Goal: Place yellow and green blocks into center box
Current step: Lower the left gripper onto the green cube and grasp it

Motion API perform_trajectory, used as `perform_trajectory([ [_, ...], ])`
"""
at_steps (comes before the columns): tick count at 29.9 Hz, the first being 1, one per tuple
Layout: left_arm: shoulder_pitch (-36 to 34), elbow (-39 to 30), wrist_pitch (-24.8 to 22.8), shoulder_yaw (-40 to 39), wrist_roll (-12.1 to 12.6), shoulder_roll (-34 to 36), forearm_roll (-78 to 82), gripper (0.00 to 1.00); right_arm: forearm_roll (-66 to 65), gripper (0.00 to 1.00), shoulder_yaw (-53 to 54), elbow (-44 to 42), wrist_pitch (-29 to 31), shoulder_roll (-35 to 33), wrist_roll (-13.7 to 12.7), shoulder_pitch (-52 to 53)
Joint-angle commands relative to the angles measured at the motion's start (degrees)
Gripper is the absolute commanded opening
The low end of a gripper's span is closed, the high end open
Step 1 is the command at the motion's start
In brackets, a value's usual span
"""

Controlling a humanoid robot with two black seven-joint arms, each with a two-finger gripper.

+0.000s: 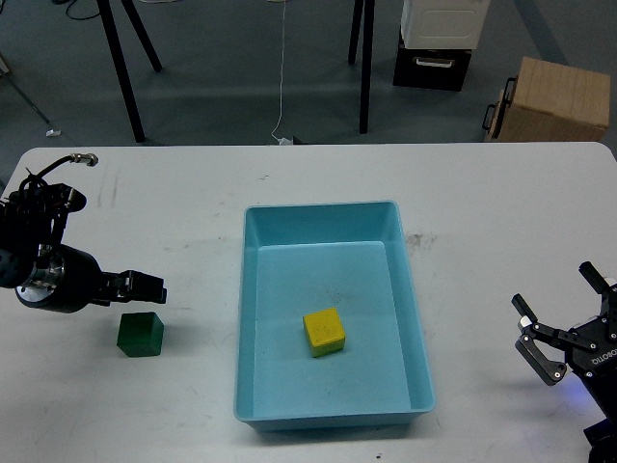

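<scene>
Right gripper spread, idle. Yellow block already seated in center box. Green block just below left gripper; spread cannot be told. Fingers to be lowered squarely astride it.

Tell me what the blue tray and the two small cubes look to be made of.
The tray looks like moulded plastic: even light blue, rounded corners, thin rim, soft sheen on its walls. The yellow block has a matte face with faint dark specks, possibly painted wood or foam; I cannot tell which. The green block is likewise matte, dark, sharp-edged, probably the same material.
</scene>
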Motion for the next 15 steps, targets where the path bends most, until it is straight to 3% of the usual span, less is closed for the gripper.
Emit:
perform_trajectory([
  [1,3.49,0.98,0.00,-2.02,-0.07,-0.09,1.36,1.00,-0.02,0.99,0.09,0.08,0.00,-0.28,0.00,-0.16],
  [15,10.08,1.96,0.00,-6.42,-0.07,-0.62,5.32,1.00,-0.02,0.99,0.17,0.17,0.00,-0.11,0.00,-1.04],
])
